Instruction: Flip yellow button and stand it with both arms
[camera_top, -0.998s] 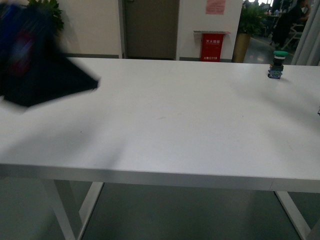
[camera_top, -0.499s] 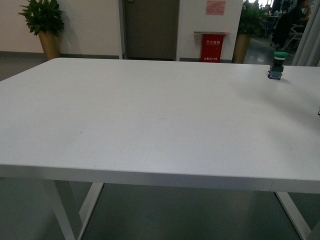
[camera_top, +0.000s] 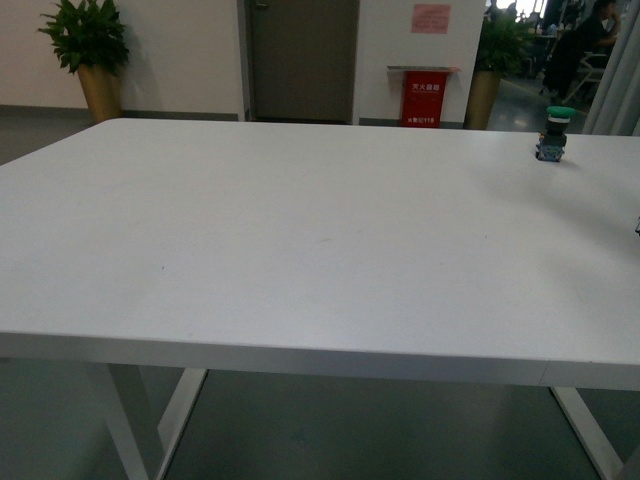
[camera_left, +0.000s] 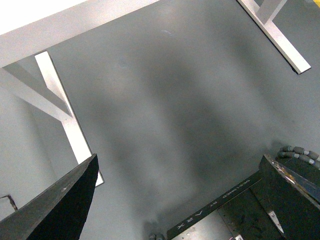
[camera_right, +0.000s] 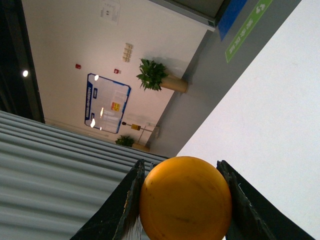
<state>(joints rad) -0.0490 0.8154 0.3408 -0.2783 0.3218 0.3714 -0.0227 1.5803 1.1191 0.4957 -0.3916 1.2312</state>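
Observation:
In the right wrist view the yellow button (camera_right: 185, 199) fills the space between the two dark fingers, and only its round yellow-orange cap shows. My right gripper (camera_right: 184, 200) is shut on the yellow button, held above the white table (camera_right: 270, 110); its body is hidden behind the cap. My left gripper (camera_left: 175, 200) is open with nothing between its fingers, and its camera looks down at the grey floor beside the table's legs. Neither arm nor the yellow button shows in the front view.
A like button with a green cap (camera_top: 552, 133) stands upright at the far right of the white table (camera_top: 300, 230). A potted plant (camera_top: 88, 55), a door and a red box (camera_top: 424, 97) lie beyond the table. The robot's base (camera_left: 260, 210) is under the left gripper.
A dark blurred arm at the front view's left a second ago has gone out of view. The green-capped button has not moved.

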